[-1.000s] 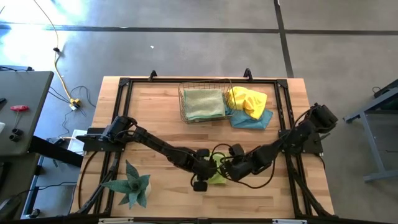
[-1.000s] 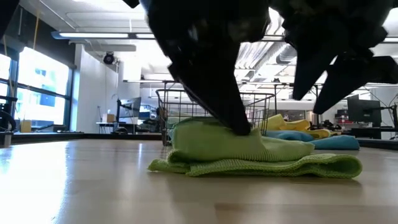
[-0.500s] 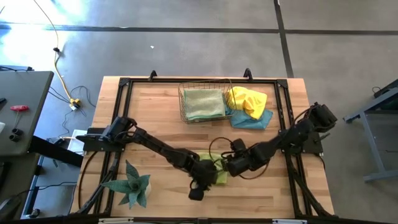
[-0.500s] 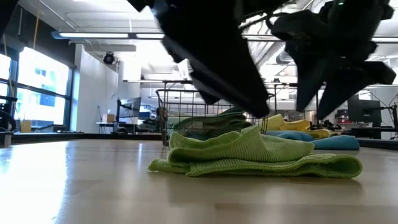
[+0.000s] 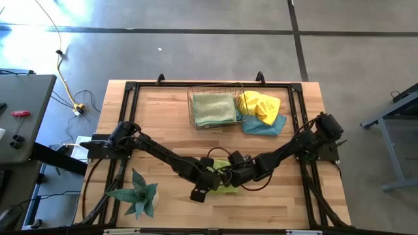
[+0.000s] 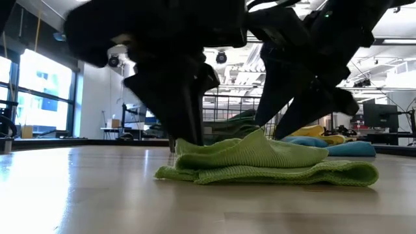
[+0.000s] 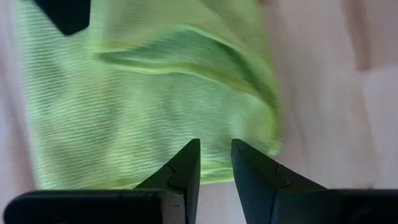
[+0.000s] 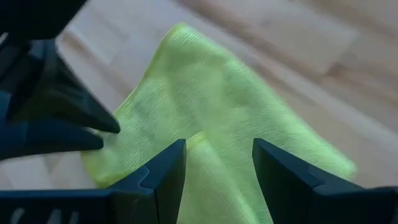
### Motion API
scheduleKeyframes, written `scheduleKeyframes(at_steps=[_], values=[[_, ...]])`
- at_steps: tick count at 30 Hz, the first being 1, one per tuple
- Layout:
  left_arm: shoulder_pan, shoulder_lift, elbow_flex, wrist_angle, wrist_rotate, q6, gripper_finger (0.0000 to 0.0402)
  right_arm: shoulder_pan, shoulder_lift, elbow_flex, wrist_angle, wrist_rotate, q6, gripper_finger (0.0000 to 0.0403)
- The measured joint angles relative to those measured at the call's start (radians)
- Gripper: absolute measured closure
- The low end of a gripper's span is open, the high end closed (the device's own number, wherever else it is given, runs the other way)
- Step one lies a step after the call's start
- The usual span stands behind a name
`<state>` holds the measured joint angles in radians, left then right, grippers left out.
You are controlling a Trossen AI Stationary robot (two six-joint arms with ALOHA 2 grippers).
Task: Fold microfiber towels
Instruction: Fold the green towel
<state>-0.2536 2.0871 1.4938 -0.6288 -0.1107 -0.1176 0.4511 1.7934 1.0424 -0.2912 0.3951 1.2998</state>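
— Where is the crumpled lime-green microfiber towel (image 6: 266,162) found?

— It is seen lying half-folded on the light wooden table (image 5: 157,117), near the front edge, between both arms.

— How is the left gripper (image 7: 215,163) held?

— Its dark fingers are set just above the cloth with a narrow gap; nothing is pinched.

— And the right gripper (image 8: 216,163)?

— Its fingers are spread wider over the same towel, with no cloth gripped.

— What else is seen?

— A folded pale green towel (image 5: 214,108) is kept in the copper wire basket (image 5: 192,112); yellow (image 5: 260,104) and light blue (image 5: 264,126) towels are heaped beside it.
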Motion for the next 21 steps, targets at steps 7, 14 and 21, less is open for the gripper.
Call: scheduleKeyframes(at_steps=[7,14,21], values=[[0.009,0.000,-0.071,0.037,0.019,0.080,0.0321,-0.007,0.033,0.004,0.064,0.031,-0.129,0.0224],[0.019,-0.004,-0.091,0.057,0.032,0.069,0.0321,-0.019,0.094,0.003,0.150,-0.101,-0.181,0.0224],[0.018,-0.003,-0.091,0.052,0.043,0.070,0.0321,0.007,0.078,0.007,0.162,-0.349,-0.174,0.0224]])
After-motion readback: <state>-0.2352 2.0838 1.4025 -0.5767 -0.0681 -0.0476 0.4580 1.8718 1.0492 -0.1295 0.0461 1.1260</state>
